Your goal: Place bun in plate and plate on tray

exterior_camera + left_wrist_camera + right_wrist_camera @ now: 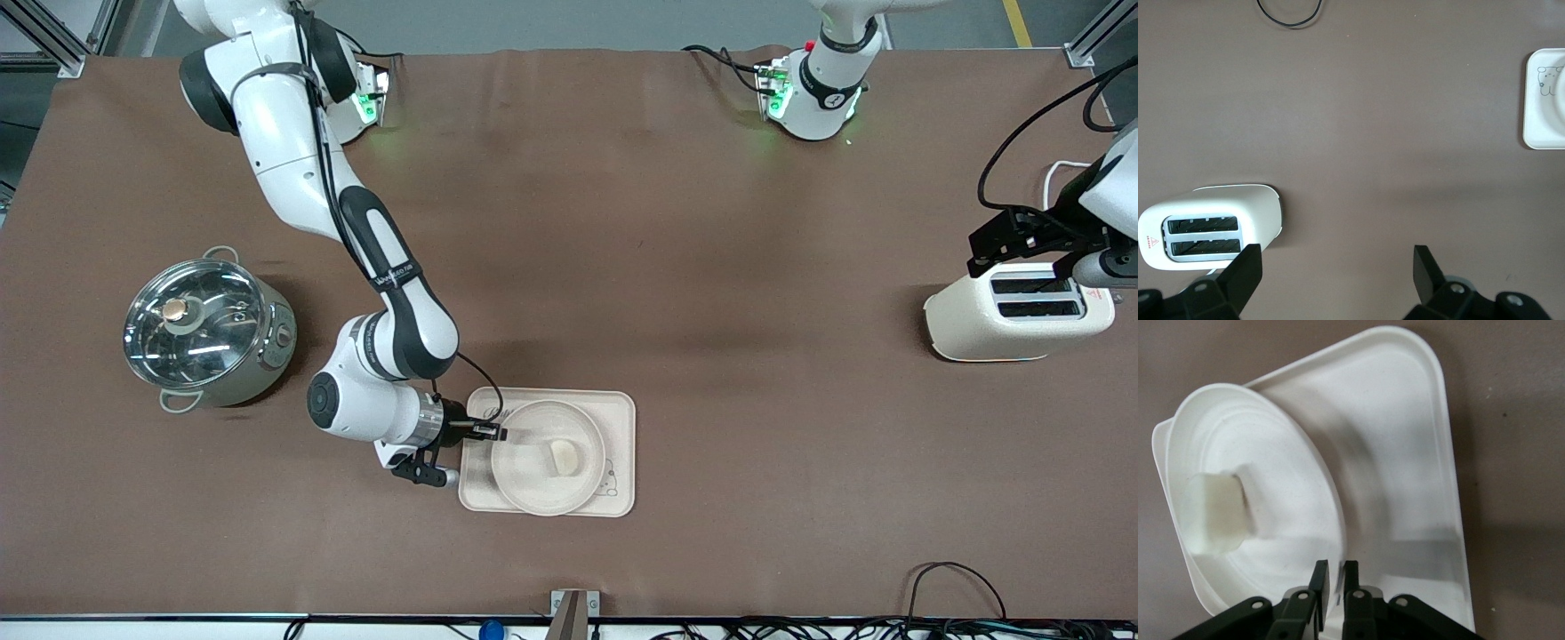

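Observation:
The round plate (532, 487) lies over the rabbit-printed tray (622, 418), with the bun (564, 457) in it. My right gripper (494, 433) is shut on the plate's rim at the edge toward the right arm's end of the table. In the right wrist view the gripper (1335, 570) pinches that rim. The plate (1285, 473) looks tilted over the tray (1405, 453), and the bun (1215, 513) rests in it. My left gripper (1337, 263) is open and empty. It waits in the air by the toaster (1013, 320).
A steel pot with a glass lid (209, 329) stands toward the right arm's end of the table. The cream toaster (1211, 227) stands toward the left arm's end. A corner of the tray (1541, 100) shows in the left wrist view. Cables (951, 578) lie along the near edge.

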Motion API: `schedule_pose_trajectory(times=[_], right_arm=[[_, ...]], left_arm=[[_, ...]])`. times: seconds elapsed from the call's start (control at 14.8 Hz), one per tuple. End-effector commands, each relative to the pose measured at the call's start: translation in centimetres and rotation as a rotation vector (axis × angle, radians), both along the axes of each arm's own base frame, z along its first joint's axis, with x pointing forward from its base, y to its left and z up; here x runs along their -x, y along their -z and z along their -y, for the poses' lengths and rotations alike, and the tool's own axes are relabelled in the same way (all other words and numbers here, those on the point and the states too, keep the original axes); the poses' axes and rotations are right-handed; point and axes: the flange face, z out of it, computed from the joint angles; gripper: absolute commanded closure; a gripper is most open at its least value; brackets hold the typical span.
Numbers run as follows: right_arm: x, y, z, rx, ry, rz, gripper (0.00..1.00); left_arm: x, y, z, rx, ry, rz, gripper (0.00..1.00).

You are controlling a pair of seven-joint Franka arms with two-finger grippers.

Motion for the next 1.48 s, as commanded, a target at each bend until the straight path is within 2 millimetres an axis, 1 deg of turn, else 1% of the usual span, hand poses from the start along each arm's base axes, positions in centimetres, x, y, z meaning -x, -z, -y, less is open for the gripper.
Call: schedule_pose_trajectory(times=[0.0, 0.07, 0.13, 0.27, 0.34, 0.4, 0.47, 0.54, 0.61, 0.74, 0.81, 0.94, 1.01, 1.15, 1.35, 1.41], right_arm=[[-0.1, -0.3, -0.4, 0.007, -0.006, 0.001, 0.19], [-0.2, -0.5, -0.3, 0.021, -0.022, 0.012, 0.0], [-0.4, -1.3, 0.1, 0.055, -0.048, 0.027, 0.0], [-0.4, -4.1, 0.3, 0.078, -0.095, 0.021, 0.0], [-0.7, -6.1, 1.0, 0.078, -0.108, 0.017, 0.0], [-1.1, -8.0, 2.3, 0.099, -0.117, 0.02, 0.0], [-1.1, -8.8, 3.0, 0.128, -0.14, 0.015, 0.0], [-0.9, -8.9, 3.5, 0.165, -0.169, 0.0, 0.0], [-0.9, -10.0, 4.0, 0.202, -0.191, 0.004, 0.0], [-0.6, -15.8, 5.3, 0.256, -0.22, 0.032, 0.0], [-0.4, -18.9, 6.5, 0.283, -0.23, 0.044, 0.0], [0.2, -23.7, 9.2, 0.311, -0.225, 0.046, 0.0], [0.5, -25.7, 10.5, 0.33, -0.219, 0.053, 0.0], [1.4, -29.0, 12.1, 0.38, -0.227, 0.059, 0.0], [2.1, -33.0, 14.8, 0.388, -0.198, 0.085, 0.0], [2.7, -33.9, 15.6, 0.387, -0.199, 0.062, 0.0]], left_arm=[[0.0, -0.4, -0.2, 0.018, 0.01, -0.006, 0.0], [0.0, -0.4, -0.2, 0.018, 0.01, -0.006, 0.0], [0.0, -0.4, -0.2, 0.018, 0.01, -0.006, 0.0], [0.0, -0.4, -0.2, 0.018, 0.008, -0.006, 0.0], [0.0, -0.4, -0.2, 0.018, 0.01, -0.006, 0.0], [0.0, -0.4, -0.2, 0.018, 0.01, -0.006, 0.0], [0.0, -0.4, -0.2, 0.018, 0.01, -0.006, 0.0], [0.0, -0.4, -0.2, 0.017, 0.01, -0.006, 0.0], [0.0, -0.4, -0.2, 0.017, 0.01, -0.006, 0.0], [0.0, -0.4, -0.1, 0.017, 0.01, -0.006, 0.0], [0.0, -0.4, -0.1, 0.018, 0.01, -0.006, 0.0], [0.0, -0.4, -0.1, 0.017, 0.01, -0.006, 0.0], [0.0, -0.4, -0.1, 0.017, 0.01, -0.006, 0.0], [0.0, -0.4, -0.1, 0.017, 0.01, -0.006, 0.0], [0.0, -0.4, -0.1, 0.017, 0.008, -0.006, 0.0], [0.0, -0.4, -0.1, 0.017, 0.008, -0.006, 0.0]])
